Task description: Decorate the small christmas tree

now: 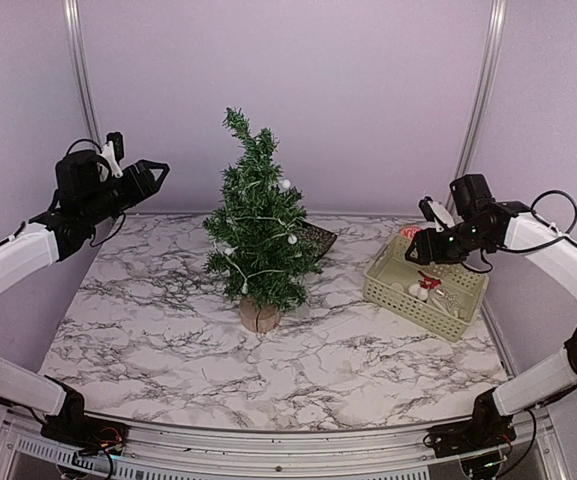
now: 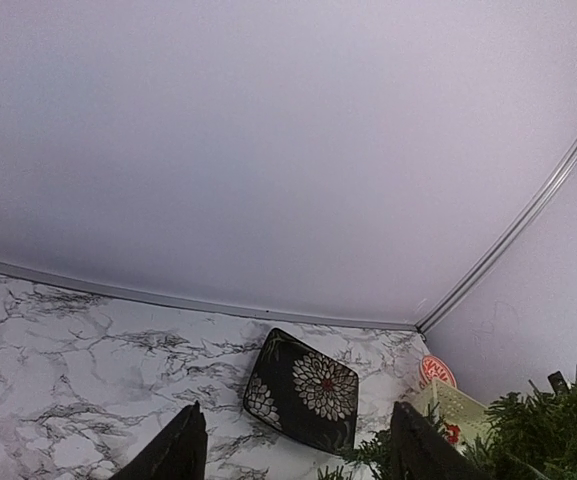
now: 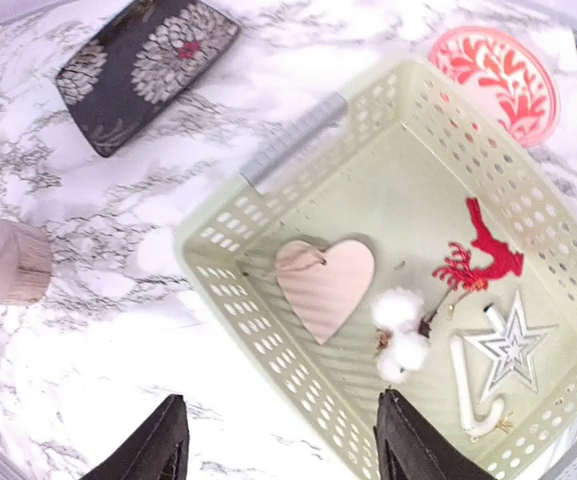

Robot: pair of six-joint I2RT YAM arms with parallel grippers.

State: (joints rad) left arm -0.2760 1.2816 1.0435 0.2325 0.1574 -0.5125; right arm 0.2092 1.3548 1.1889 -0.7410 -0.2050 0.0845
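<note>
The small christmas tree (image 1: 259,235) stands central (basket (image 1: 400,288) near right edge).

I see a white tabletop with grey marble veining (image 1: 168,330). On its right side sits a pale green perforated plastic basket (image 3: 258,330). In it I make out a light wooden heart (image 3: 325,285), a red reindeer cut-out (image 3: 478,255), a white openwork star (image 3: 508,345), two white cotton puffs (image 3: 400,330) and a white candy cane (image 3: 468,395). A round red disc with a white leaf pattern (image 3: 495,75) lies just beside the basket's corner. A black square dish with pale flowers (image 3: 148,60) lies well apart from the basket.
</note>
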